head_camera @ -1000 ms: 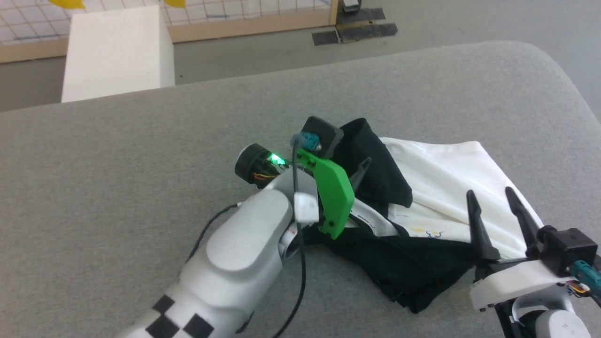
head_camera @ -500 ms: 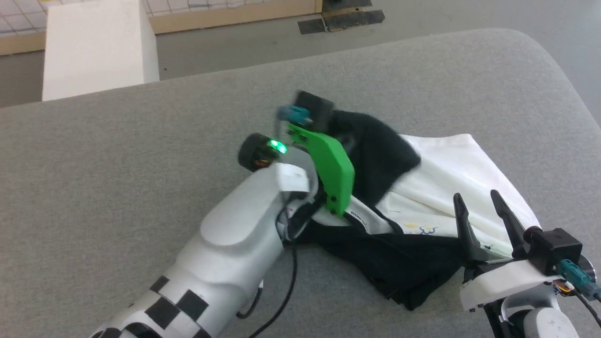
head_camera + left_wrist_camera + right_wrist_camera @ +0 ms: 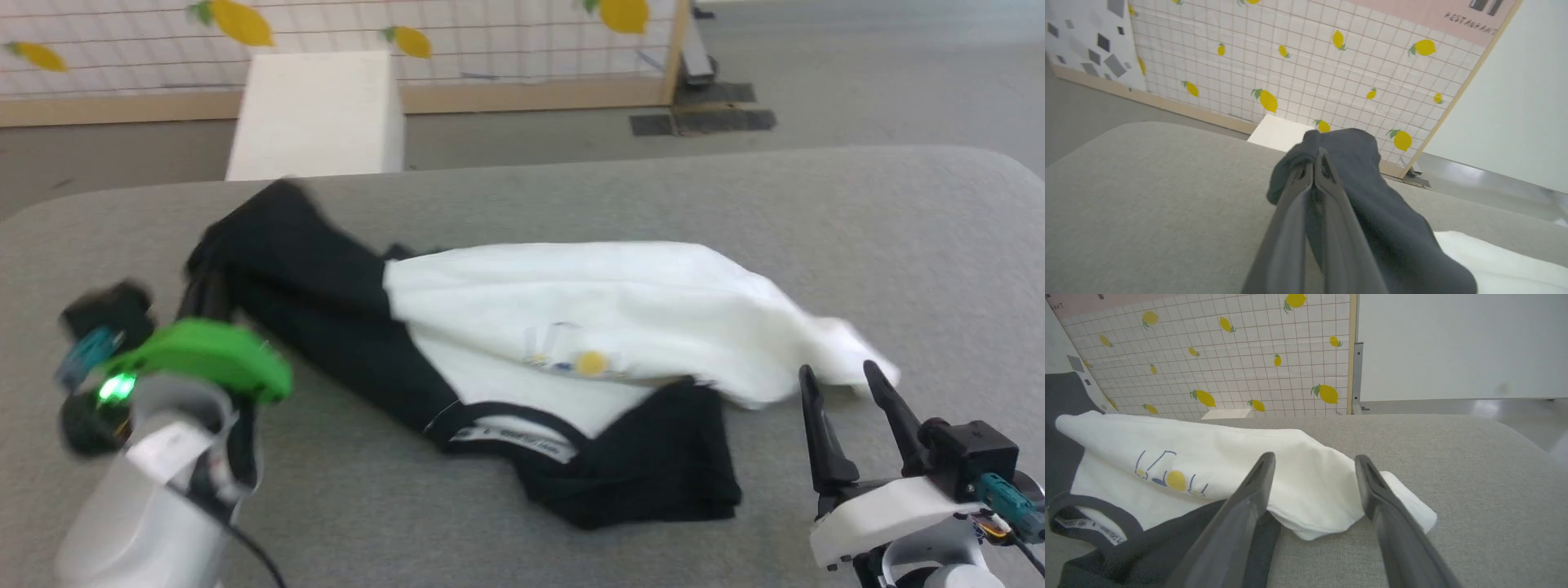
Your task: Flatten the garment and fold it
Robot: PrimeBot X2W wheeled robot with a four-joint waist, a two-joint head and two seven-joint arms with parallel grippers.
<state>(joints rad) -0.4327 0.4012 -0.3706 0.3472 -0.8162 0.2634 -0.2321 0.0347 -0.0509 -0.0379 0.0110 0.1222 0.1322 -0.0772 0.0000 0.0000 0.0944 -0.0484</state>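
At the upper right of the left wrist view, a pink wall panel [image 3: 1412, 12] carries dark capitals reading roughly "RESTAURANT". The black-and-white T-shirt [image 3: 1216, 465] has a white neck label [image 3: 1090, 530], its small print illegible.

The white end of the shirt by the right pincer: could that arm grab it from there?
Probably yes. The right pincer is open and points straight at the shirt, whose white end lies just ahead with nothing in between.

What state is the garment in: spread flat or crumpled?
Crumpled. The garment lies stretched out but rumpled on the grey surface, one black end pinched in the shut left pincer.
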